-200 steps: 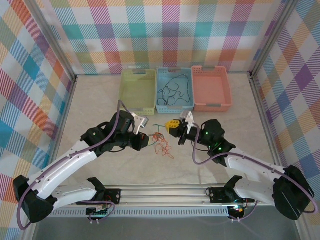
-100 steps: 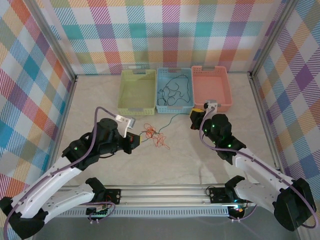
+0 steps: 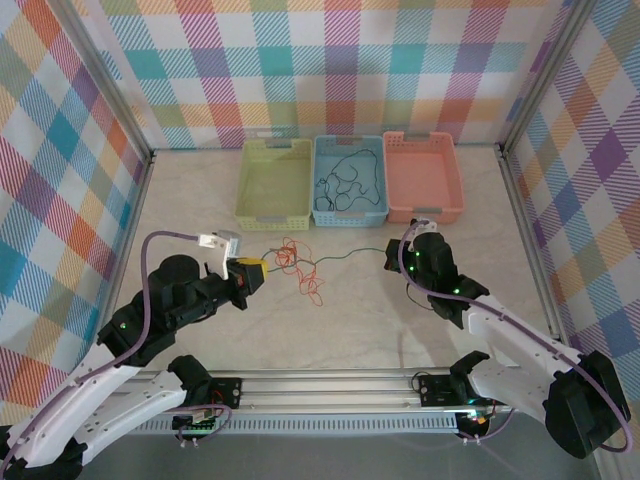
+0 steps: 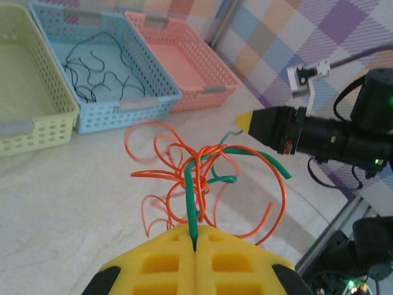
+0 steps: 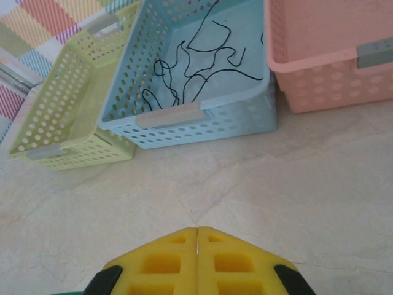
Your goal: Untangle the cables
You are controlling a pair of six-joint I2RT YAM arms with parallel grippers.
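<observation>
The left jaws clamped the green cable (image 4: 192,212) at 9 o'clock of the orange tangle (image 3: 292,256); the right jaws clamped it at 3 o'clock.

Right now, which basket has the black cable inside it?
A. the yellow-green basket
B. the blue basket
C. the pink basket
B: the black cable lies in loose loops on the floor of the blue basket.
</observation>
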